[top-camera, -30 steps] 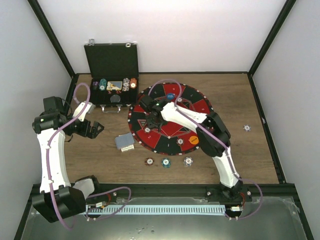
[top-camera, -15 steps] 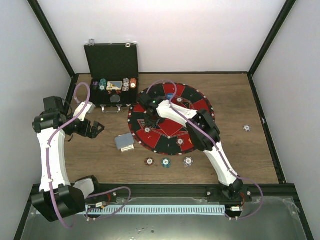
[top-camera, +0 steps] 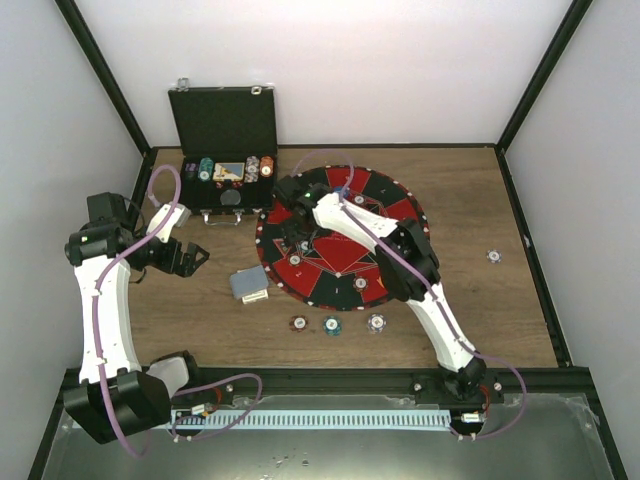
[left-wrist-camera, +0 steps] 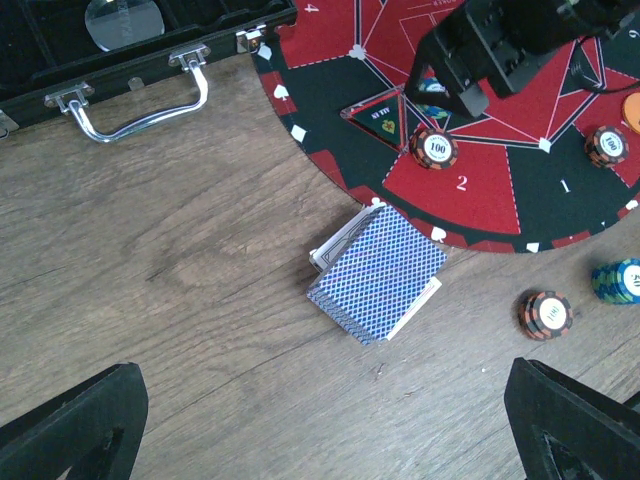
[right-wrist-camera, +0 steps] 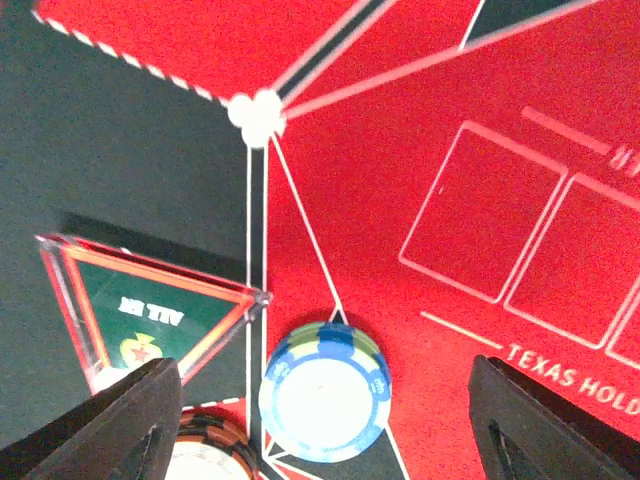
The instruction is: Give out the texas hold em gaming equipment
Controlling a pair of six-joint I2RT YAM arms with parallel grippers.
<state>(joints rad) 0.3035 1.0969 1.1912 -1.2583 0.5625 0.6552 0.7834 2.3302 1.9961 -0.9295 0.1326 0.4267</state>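
A grey-blue-backed deck of cards (left-wrist-camera: 380,272) lies on the wood just left of the mat (top-camera: 318,282); it also shows in the top view (top-camera: 248,285). My left gripper (left-wrist-camera: 320,440) is open and empty above bare wood near the deck. My right gripper (right-wrist-camera: 335,430) is open over the mat's left part, its fingers either side of a teal chip (right-wrist-camera: 325,390), not touching it. A brown-red chip (right-wrist-camera: 205,450) lies next to it. Three chip stacks (top-camera: 331,324) sit in front of the mat. A white chip (top-camera: 494,256) lies far right. The blue button (top-camera: 341,192) is partly hidden by the right arm.
The open black case (top-camera: 225,150) with chips in its tray stands at the back left; its metal handle (left-wrist-camera: 140,100) faces the front of the table. A clear triangular all-in marker (right-wrist-camera: 150,310) lies beside the teal chip. The orange button (left-wrist-camera: 632,110) shows at the left wrist view's edge.
The right arm's elbow has swung left and its gripper has shifted slightly toward the mat's far left. The arm now covers the orange button in the top view. The left arm has not moved.
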